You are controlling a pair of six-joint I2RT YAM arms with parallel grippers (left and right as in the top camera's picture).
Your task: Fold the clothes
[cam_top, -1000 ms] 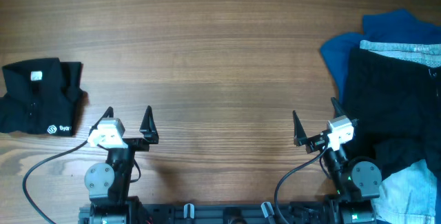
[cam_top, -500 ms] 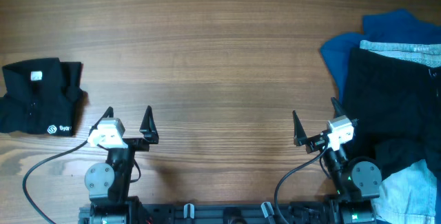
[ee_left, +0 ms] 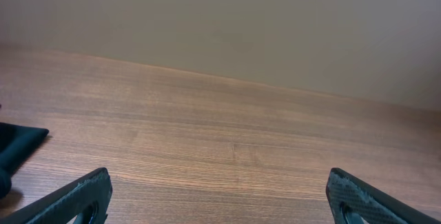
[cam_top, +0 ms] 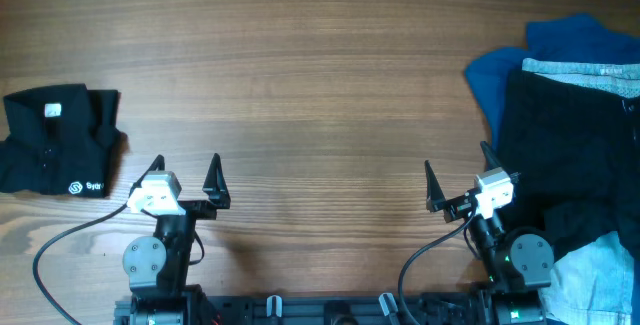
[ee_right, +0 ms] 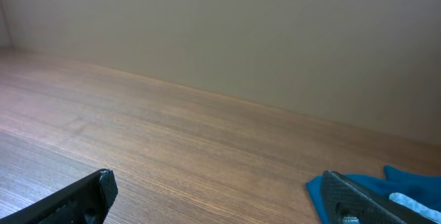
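The wooden table (cam_top: 320, 85) lies bare across its whole middle, and the black collared shirt (cam_top: 58, 145) sits at its far left edge as a compact, squared bundle, collar uppermost, well apart from both arms. By the look of it the folding of this shirt is done or all but done: the sleeves are tucked in, though the right side of the bundle is a little ragged. If anything remains, it would be a tidying pass, which calls for the left arm to reach out left and forward to that edge. The left gripper (cam_top: 186, 170) and right gripper (cam_top: 456, 167) both sit raised near their bases with fingers spread wide and nothing between them, so neither is at work on the fabric.

Around it, from the right: a black garment with a grey waistband (cam_top: 560, 145) covers most of that side, lying over a bright blue garment (cam_top: 495, 80) whose edge also shows in the right wrist view (ee_right: 413, 186). A pale blue cloth (cam_top: 595, 275) is bunched at the near right corner, close beside the right arm's base. This heap crowds the right arm, not the shirt. Nothing stands between the left gripper and the shirt. On the shirt itself a white neck label (cam_top: 51, 111) and a small round white logo (cam_top: 74, 187) face up
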